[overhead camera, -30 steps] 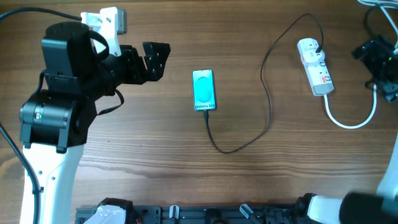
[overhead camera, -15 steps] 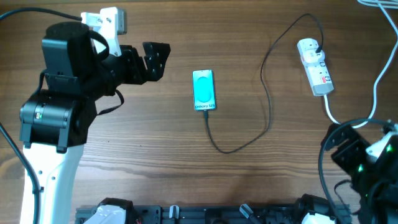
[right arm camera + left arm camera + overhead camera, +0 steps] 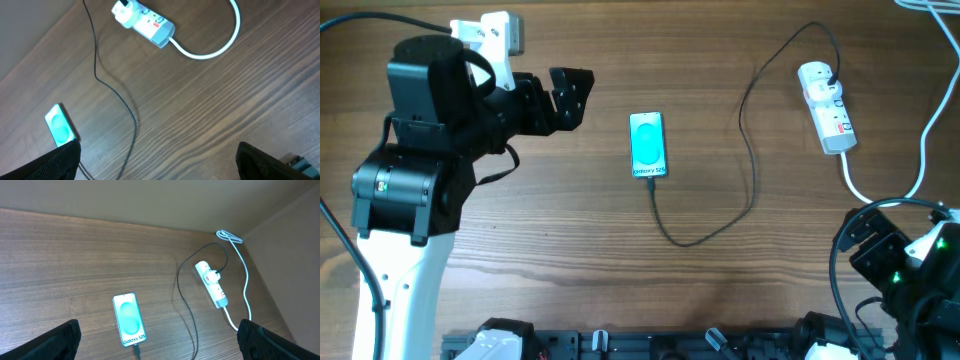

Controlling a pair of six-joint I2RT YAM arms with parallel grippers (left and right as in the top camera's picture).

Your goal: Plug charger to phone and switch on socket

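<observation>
Phone (image 3: 648, 145) lies flat with its screen lit cyan, mid-tabletop (image 3: 570, 250). The charger (image 3: 752, 170) cable meets the phone's near end. In the left wrist view the tip looks seated, but I cannot confirm it is fully home. The cable loops toward me, then runs up and across to the socket (image 3: 826, 120) at far right, where its other end sits plugged in. Red switch (image 3: 155, 19) state: too small to read. I judge the switching step is not yet done.

Left pincer (image 3: 572, 98): spread wide, empty, hovering left of the phone. Right pincer (image 3: 160, 162): also wide and empty, at the near right corner, well apart from the socket.

Risks:
1. The right arm's path to the socket crosses the thick white cord (image 3: 880, 198). Snagging it would drag the strip and tug the charger.
2. The strip lies loose, so an off-centre press on the switch could skid or tip it instead of toggling.
3. Any pull on the slack loop may unseat the tip from the phone.
</observation>
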